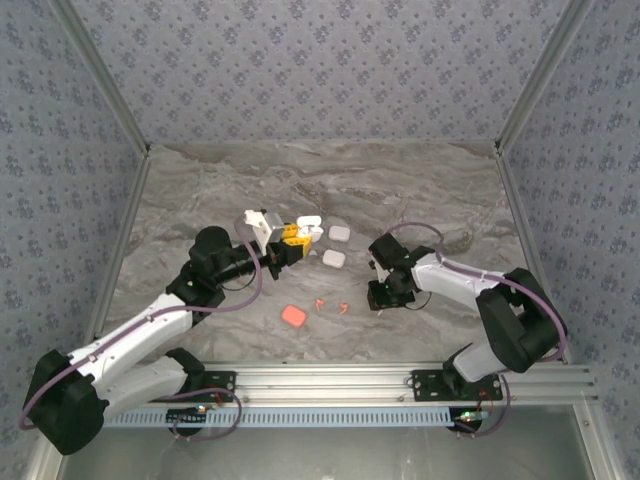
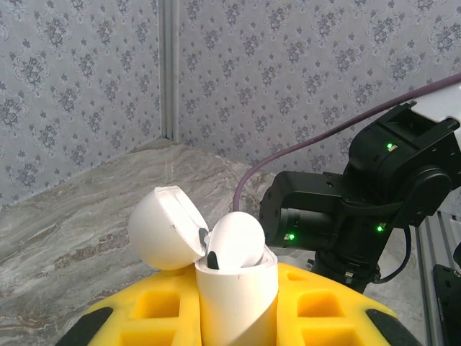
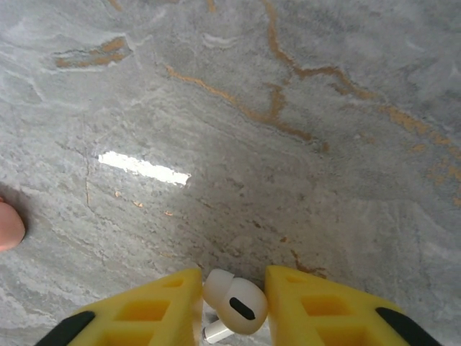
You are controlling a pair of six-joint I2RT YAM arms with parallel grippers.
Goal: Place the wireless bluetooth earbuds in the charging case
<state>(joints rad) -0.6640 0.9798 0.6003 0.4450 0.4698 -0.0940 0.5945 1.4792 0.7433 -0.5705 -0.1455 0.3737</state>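
Grey marble tabletop [image 1: 420, 190] with tan veins, boxed in by patterned grey-blue wallpaper.

Left of centre: left gripper [image 1: 291, 240], yellow fingers [image 2: 284, 288] closed on a white rounded plastic charging case [image 2: 238, 303]. Case held upright above the surface, domed lid [image 2: 162, 229] hinged back. Seated in its mouth, a glossy white earbud head [image 2: 236, 241], dark patch facing the lid.

Right of centre, nearer the front edge: right gripper [image 3: 232, 306], pointing down at the marble. Yellow pads [image 3: 302, 288] nearly together, pinching a small white stemmed earbud [image 3: 234, 303]. Cannot tell whether that bud touches the surface.

Between the two grippers, toward the front edge: flat orange-red rounded case [image 1: 294, 316]. Just right of it, one tiny orange-red earbud [image 1: 320, 302], then a second orange-red earbud [image 1: 344, 308], slightly apart.

Near the middle, lying flat: first white rounded-square case [image 1: 308, 222] just beside the held case, second white case [image 1: 339, 232] slightly nearer the front edge.
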